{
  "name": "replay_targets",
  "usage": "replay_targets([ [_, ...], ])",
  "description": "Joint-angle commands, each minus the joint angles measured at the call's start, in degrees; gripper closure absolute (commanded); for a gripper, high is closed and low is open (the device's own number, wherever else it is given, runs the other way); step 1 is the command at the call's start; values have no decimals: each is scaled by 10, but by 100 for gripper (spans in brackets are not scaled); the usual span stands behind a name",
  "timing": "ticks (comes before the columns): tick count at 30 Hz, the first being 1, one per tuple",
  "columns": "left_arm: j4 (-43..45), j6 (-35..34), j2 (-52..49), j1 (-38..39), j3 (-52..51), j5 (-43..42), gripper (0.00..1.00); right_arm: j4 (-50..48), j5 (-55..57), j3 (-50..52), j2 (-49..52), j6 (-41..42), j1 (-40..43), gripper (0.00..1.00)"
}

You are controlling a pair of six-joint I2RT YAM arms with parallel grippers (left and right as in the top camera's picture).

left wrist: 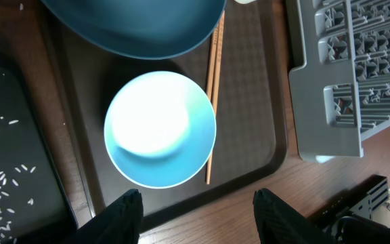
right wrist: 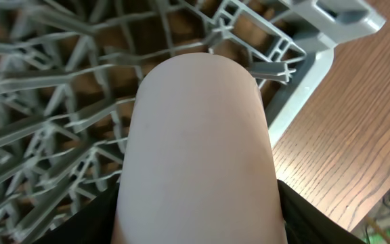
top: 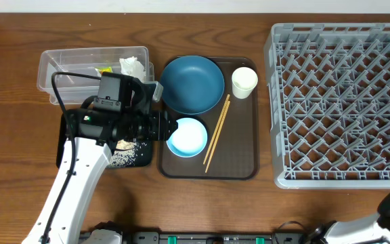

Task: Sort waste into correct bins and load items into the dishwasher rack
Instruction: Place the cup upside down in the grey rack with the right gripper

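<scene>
Wooden worktop (top: 181, 203) is being occupied at its left rear by a clear rectangular plastic tub (top: 53, 64). White rice scraps (top: 122, 159) are lying in a shallow black tray (top: 146, 160). The left gripper (left wrist: 198, 217) is being held open over a light blue bowl (left wrist: 160, 129) at the brown serving tray's (top: 239, 149) front-left corner. A pale pinkish cup (right wrist: 198, 135) is being clamped by the right gripper (right wrist: 202, 218) over a corner of the grey pegged plastic rack (top: 344, 102).

Overhead view: even, bright illumination from above; shadows on the table (top: 181, 203) are faint and soft-edged. Left wrist view: glare overexposes the interior of the light blue bowl (left wrist: 160, 129) to near white. Right wrist view: the pale cup (right wrist: 198, 156), close to the lens, is soft; the dishwasher rack (right wrist: 59, 81) behind it is slightly blurred.
</scene>
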State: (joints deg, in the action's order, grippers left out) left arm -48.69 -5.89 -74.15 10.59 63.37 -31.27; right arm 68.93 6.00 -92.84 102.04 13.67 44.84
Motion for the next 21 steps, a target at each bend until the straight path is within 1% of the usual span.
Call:
replay_targets([
  [1, -1, 10, 2, -3, 1, 5, 44, -2, 10, -12, 32, 22, 5, 99],
  [8, -4, 10, 1, -3, 1, 5, 44, -6, 8, -12, 82, 22, 5, 99],
  [21, -5, 10, 1, -3, 1, 5, 44, -24, -38, -38, 81, 21, 5, 99],
])
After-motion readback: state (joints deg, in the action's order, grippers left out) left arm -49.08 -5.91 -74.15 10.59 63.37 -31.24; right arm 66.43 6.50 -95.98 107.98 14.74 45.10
